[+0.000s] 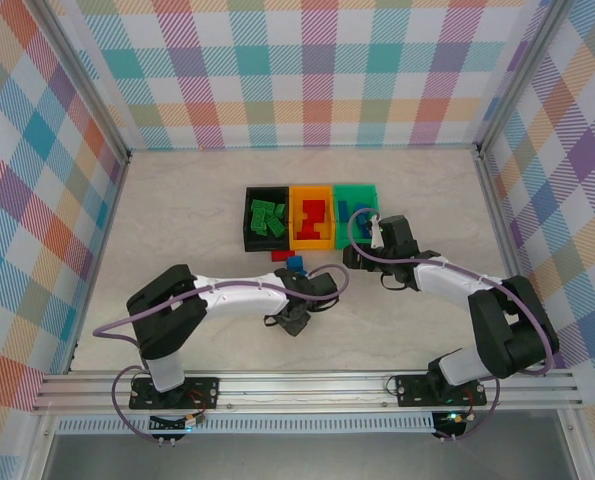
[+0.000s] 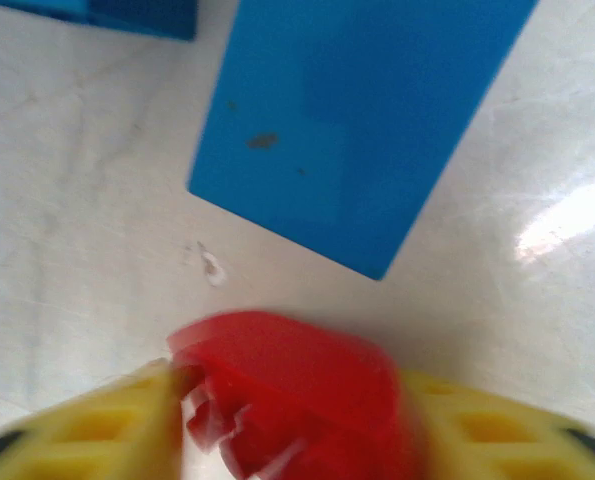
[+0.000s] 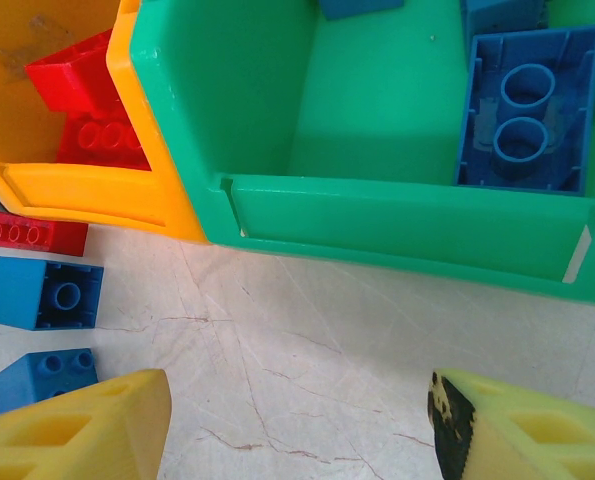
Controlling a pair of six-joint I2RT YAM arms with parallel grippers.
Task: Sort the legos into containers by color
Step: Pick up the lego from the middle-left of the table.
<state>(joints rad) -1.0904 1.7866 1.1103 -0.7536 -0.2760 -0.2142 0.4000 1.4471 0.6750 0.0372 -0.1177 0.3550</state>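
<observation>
Fingers (image 2: 97, 435) of left gripper (image 2: 292, 410) closing on red lego (image 2: 287, 375), loose blue lego (image 2: 357, 120) just beyond | right gripper (image 3: 297, 420) spread wide, empty, facing green bin (image 3: 377, 215) with blue legos (image 3: 527, 110) inside

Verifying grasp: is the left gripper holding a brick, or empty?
Not holding yet. The left wrist view, though blurred, shows a red brick between the yellow fingers of the left gripper, above the tabletop.

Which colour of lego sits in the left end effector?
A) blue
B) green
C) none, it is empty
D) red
D: in the left wrist view, the left end effector is closing on a red lego, which sits between its yellow fingers.
</observation>
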